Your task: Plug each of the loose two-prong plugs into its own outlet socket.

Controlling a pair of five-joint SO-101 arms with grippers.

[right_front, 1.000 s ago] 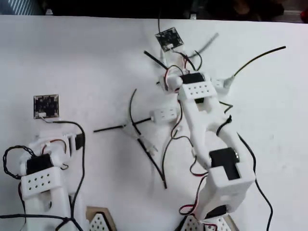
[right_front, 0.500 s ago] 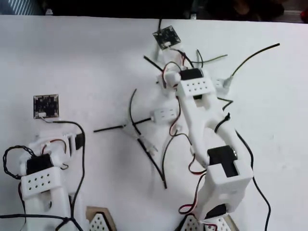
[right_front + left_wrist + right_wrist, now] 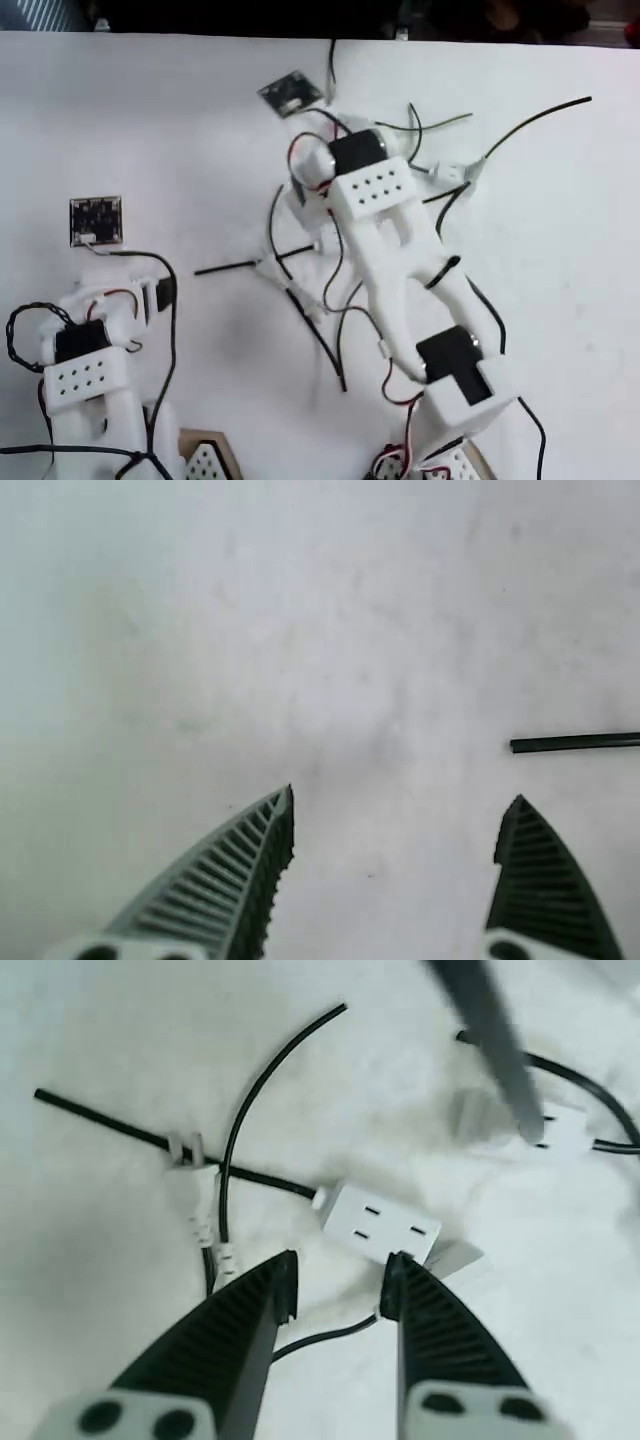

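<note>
A white outlet block [image 3: 382, 1223] with slot pairs lies flat on the table, just beyond the tips of my right gripper [image 3: 342, 1260]. That gripper is open with nothing between its fingers. A two-prong plug [image 3: 185, 1150] on a black cord lies off to one side of the block. Another white plug piece [image 3: 553, 1130] lies farther off. In the high view the right arm [image 3: 375, 195] stretches over the table's middle, and a loose plug [image 3: 311, 304] lies beside it. My left gripper [image 3: 403, 800] hangs open over bare table near a black cord end [image 3: 575, 742].
Black cords curl across the middle of the white table [image 3: 180, 130]. Two small black boards are mounted on the arms, one [image 3: 96, 220] at the left and one [image 3: 292, 93] near the back. A white connector [image 3: 458, 172] sits right of the right arm. The left arm [image 3: 85, 365] stays at the front left.
The right arm has swung left and now covers the spot where the outlet block lay. The small black board near the back has shifted left. The left arm has not moved.
</note>
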